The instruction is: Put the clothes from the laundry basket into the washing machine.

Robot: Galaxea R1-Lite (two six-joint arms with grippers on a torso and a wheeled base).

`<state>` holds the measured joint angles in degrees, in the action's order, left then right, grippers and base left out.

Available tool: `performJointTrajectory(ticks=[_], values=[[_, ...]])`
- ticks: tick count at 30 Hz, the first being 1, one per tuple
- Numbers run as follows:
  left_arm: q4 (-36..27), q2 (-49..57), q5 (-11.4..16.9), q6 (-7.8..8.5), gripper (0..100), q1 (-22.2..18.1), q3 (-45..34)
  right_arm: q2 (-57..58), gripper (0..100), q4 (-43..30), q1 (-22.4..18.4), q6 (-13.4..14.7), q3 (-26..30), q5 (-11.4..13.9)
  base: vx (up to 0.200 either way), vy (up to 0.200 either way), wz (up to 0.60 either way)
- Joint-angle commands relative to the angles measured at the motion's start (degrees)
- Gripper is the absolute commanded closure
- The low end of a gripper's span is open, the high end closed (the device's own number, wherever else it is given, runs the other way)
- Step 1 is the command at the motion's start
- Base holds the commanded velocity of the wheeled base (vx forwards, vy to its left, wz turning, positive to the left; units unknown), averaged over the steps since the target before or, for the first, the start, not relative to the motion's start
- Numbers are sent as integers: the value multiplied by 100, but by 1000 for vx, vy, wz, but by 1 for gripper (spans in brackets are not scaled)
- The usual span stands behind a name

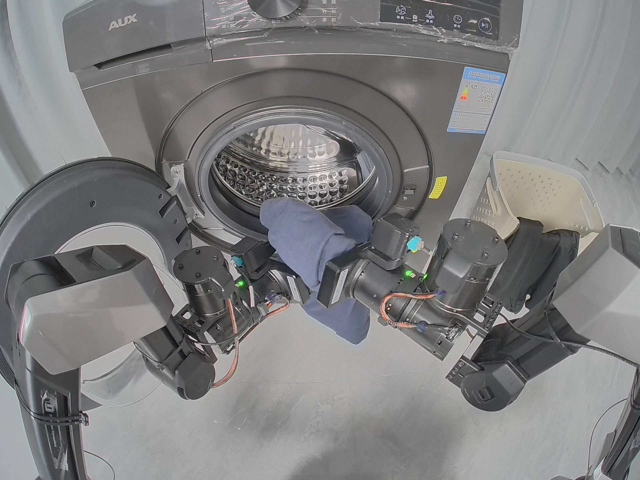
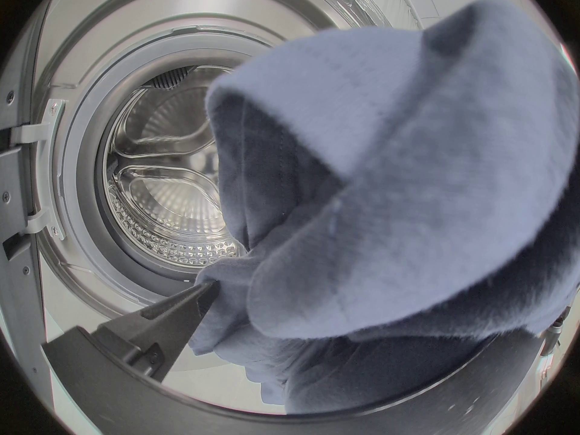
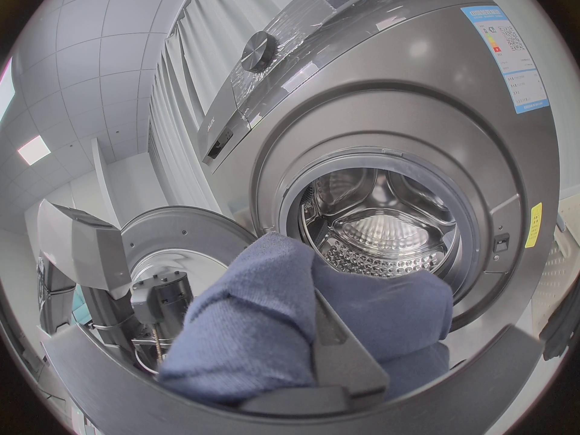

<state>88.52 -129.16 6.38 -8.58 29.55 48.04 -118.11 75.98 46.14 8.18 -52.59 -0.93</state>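
A blue garment point(image 1: 307, 241) hangs bunched in front of the open drum point(image 1: 293, 161) of the grey washing machine, its upper part at the lower lip of the opening. My left gripper point(image 1: 288, 289) is under its left side and shut on it. One dark finger point(image 2: 175, 321) presses into the cloth point(image 2: 393, 200), which hides the other finger. My right gripper point(image 1: 325, 280) is shut on the garment from the right, with a finger point(image 3: 338, 345) wrapped in the folds point(image 3: 254, 327). The cream laundry basket point(image 1: 547, 188) stands right of the machine with dark clothes point(image 1: 533, 261) over its front.
The round machine door point(image 1: 87, 201) stands swung open at the left, close beside my left arm. The steel drum point(image 3: 380, 225) looks bare inside. Grey floor lies below the arms, and pale curtains hang behind the machine.
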Motion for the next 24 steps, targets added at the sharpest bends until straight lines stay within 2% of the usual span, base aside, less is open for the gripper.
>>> performJointTrajectory(ticks=[1, 2, 3, 11, 15, 18, 24], values=[[-1, -30, -5, 32, 0, 16, 65, 43, 100, 13, 44, 8, 47, 5, 0, 0, 0], [-1, -30, -5, 50, 0, 24, 65, 60, 100, 22, 44, 8, 73, 5, 0, 0, 0], [-1, -30, 4, 76, 100, 33, 74, 69, 100, 39, 53, 8, 82, 5, 0, 0, 0], [8, 66, -22, 58, 100, 24, 135, 201, 100, 48, -53, 17, 249, -4, 0, 0, 0], [8, 348, -181, 41, 100, -11, 21, 298, 100, -31, -325, 8, 443, -145, 0, 0, 0], [8, 646, -277, 23, 100, -11, -199, 280, 100, -40, -466, 8, 689, -153, 0, 0, 0], [-1, 1156, -286, 14, 100, 42, -524, 43, 100, 31, -369, -9, 829, -145, 0, 0, 0]])
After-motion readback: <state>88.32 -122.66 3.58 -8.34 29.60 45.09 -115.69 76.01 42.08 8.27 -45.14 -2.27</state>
